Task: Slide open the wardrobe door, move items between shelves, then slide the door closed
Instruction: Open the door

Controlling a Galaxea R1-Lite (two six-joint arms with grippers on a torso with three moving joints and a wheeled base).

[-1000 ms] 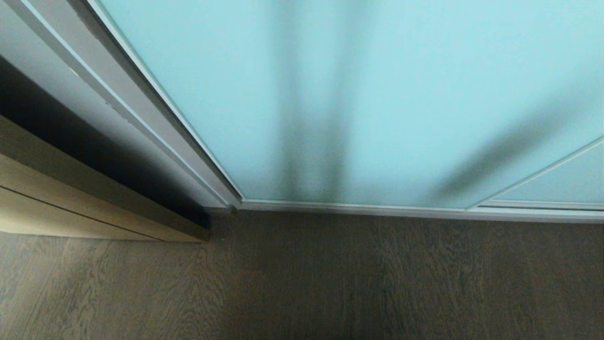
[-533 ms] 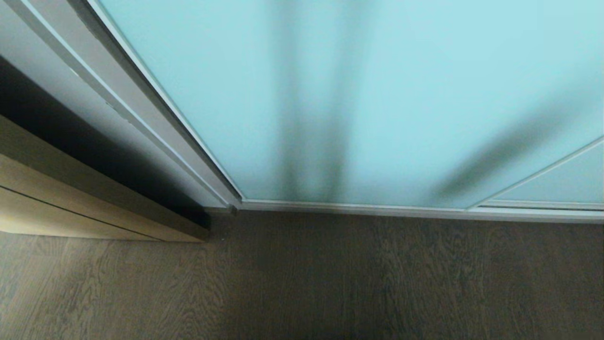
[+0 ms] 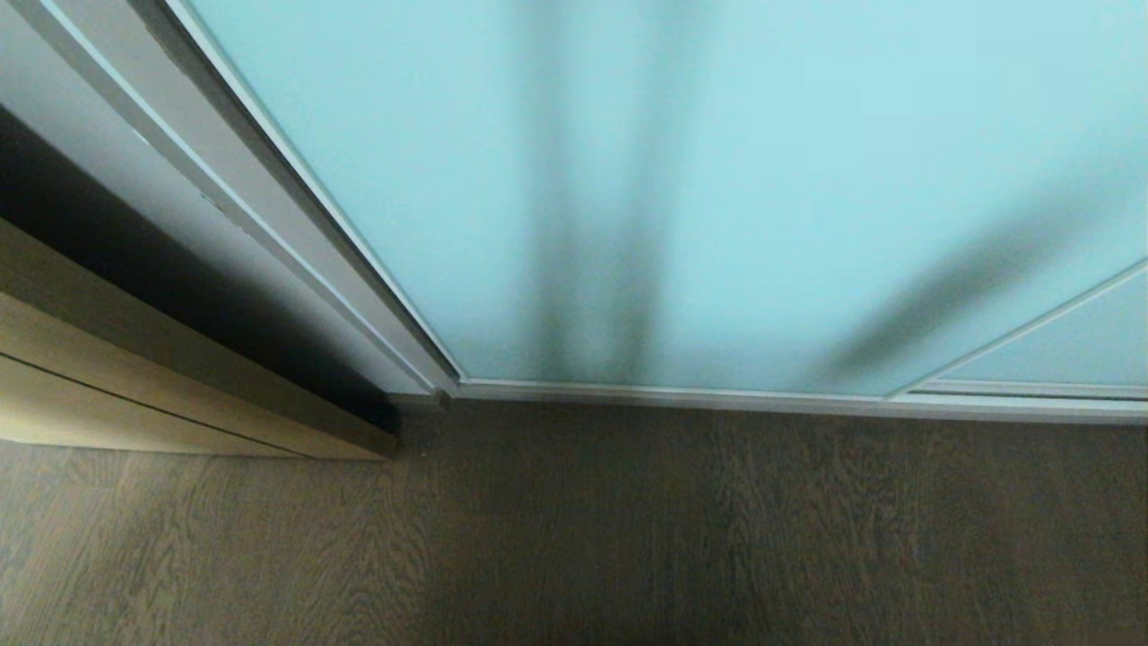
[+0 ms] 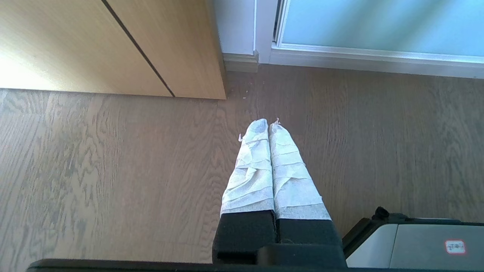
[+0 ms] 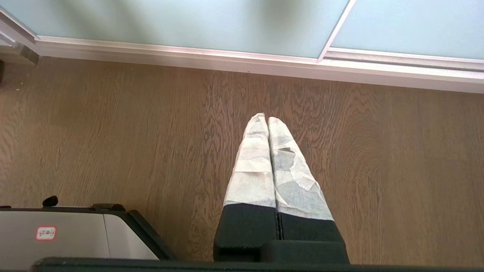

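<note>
Nothing has shifted since a second ago: in the head view the sliding wardrobe door (image 3: 717, 179) stands closed at the far edge of the wood floor (image 3: 628, 538). Left wrist view: the left gripper (image 4: 268, 124) hangs pressed together over the floor near a tan wooden door (image 4: 94, 41). Right wrist view: the right gripper (image 5: 267, 119), likewise pinched on nothing, hangs just short of the door's bottom rail (image 5: 227, 56).

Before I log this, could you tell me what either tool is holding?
Nothing: the left tool and right tool are shut empty above the wooden floor.

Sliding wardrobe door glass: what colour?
Frosted pale aqua, in a slim silver-white frame; the sliding wardrobe door shows best in the head view.
</note>
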